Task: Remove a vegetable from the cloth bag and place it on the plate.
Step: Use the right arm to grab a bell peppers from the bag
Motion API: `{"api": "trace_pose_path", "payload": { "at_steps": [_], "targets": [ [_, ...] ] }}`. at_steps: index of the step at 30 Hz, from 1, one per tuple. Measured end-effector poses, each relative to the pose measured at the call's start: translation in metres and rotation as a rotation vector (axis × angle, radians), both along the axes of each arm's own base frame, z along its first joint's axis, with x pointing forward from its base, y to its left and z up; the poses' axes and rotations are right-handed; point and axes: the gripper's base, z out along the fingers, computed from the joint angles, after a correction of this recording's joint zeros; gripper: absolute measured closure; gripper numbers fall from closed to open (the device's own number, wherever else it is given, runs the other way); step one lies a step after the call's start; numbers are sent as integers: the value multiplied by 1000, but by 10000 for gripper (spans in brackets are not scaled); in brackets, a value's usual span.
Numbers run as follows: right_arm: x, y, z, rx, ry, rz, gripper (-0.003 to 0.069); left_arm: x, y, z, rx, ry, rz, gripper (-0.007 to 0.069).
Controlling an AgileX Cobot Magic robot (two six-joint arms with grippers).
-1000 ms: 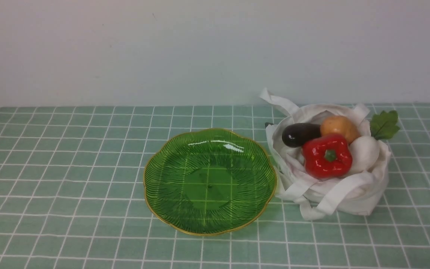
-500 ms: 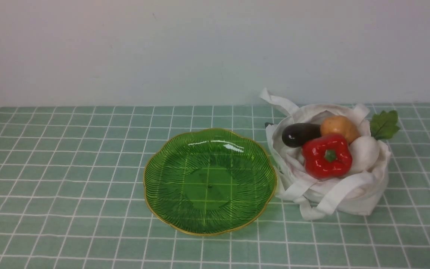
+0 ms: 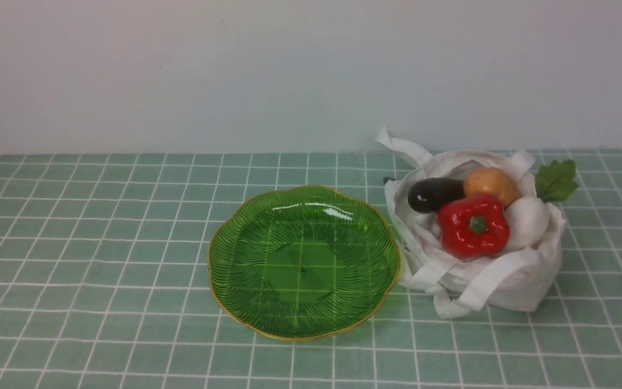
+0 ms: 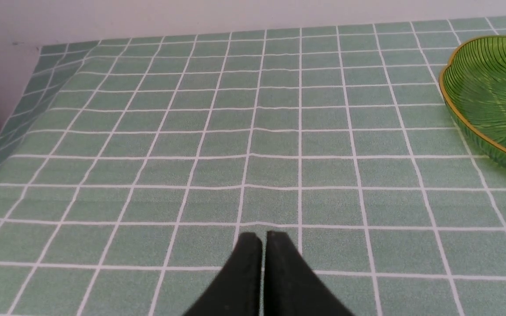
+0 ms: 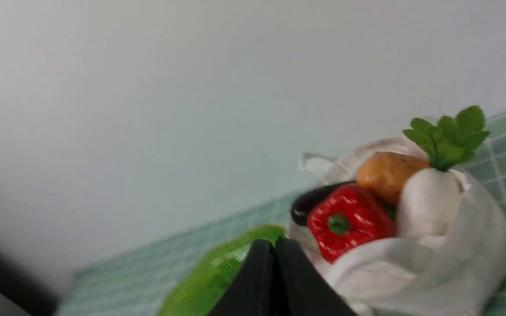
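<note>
The red bell pepper [image 3: 473,225] with a green stem lies at the front of the open white cloth bag [image 3: 511,278], right of the green ribbed plate [image 3: 246,302] with a gold rim. The pepper [image 5: 345,219], bag [image 5: 464,259] and plate [image 5: 204,276] also show in the blurred right wrist view. My right gripper [image 5: 274,243] is shut and empty, some way short of the bag. My left gripper [image 4: 262,239] is shut and empty above bare tablecloth, with the plate [image 4: 490,92] off to one side. Neither gripper shows in the front view.
In the bag with the pepper lie a dark purple eggplant [image 3: 434,193], an orange-brown potato [image 3: 490,183] and a white radish [image 3: 527,221] with green leaves [image 3: 556,181]. The table has a green checked cloth [image 3: 100,243]. A pale wall stands behind.
A dark shape at the bottom right corner of the front view half a second ago is gone now. The pepper, bag and plate have not moved.
</note>
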Motion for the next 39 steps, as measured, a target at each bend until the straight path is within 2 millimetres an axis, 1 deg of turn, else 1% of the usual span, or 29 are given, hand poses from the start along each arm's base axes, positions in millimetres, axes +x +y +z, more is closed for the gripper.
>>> {"api": "trace_pose_path", "payload": {
  "at_steps": [2, 4, 5, 6, 7, 8, 9, 10, 13, 15, 16, 17, 18, 19, 20, 22, 25, 26, 30, 31, 33, 39],
  "targets": [
    [11, 1, 9, -87, 105, 14, 673, 0, 0, 0, 0, 0, 0, 632],
    [30, 2, 8, -162, 257, 34, 673, 0, 0, 0, 0, 0, 0, 632],
    [43, 4, 9, -189, 325, 50, 669, 0, 0, 0, 0, 0, 0, 632],
    [49, 4, 8, -205, 354, 60, 666, 0, 0, 0, 0, 0, 0, 632],
    [63, 7, 7, -233, 402, 87, 657, 0, 0, 0, 0, 0, 0, 632],
    [70, 8, 7, -245, 421, 102, 649, 0, 0, 0, 0, 0, 0, 632],
    [83, 11, 5, -265, 453, 138, 627, 0, 0, 0, 0, 0, 0, 632],
    [91, 13, 4, -275, 472, 164, 608, 0, 0, 0, 0, 0, 0, 632],
    [121, 21, 0, -313, 517, 249, 510, 0, 0, 0, 0, 0, 0, 632],
    [141, 24, -3, -349, 533, 296, 414, 0, 0, 0, 0, 0, 0, 632],
    [153, 26, -4, -373, 538, 319, 351, 0, 0, 0, 0, 0, 0, 632],
    [161, 27, -4, -386, 540, 330, 319, 0, 0, 0, 0, 0, 0, 632],
    [163, 27, -4, -389, 541, 333, 298, 0, 0, 0, 0, 0, 0, 632],
    [184, 29, -8, -414, 557, 355, 183, 0, 0, 0, 0, 0, 0, 632],
    [185, 29, -6, -415, 551, 353, 173, 0, 0, 0, 0, 0, 0, 632],
    [202, 31, -9, -431, 563, 368, 84, 0, 0, 0, 0, 0, 0, 632],
    [227, 34, -19, -445, 597, 388, 2, 0, 0, 0, 0, 0, 0, 632],
    [239, 35, -24, -447, 613, 394, -19, 0, 0, 0, 0, 0, 0, 632],
    [262, 37, -40, -454, 655, 412, -29, 0, 0, 0, 0, 0, 0, 632],
    [262, 37, -40, -454, 655, 412, -29, 0, 0, 0, 0, 0, 0, 632],
    [275, 38, -50, -463, 680, 430, -29, 0, 0, 0, 0, 0, 0, 632],
    [289, 40, -64, -476, 705, 450, -15, 0, 0, 0, 0, 0, 0, 632]
  ]
}}
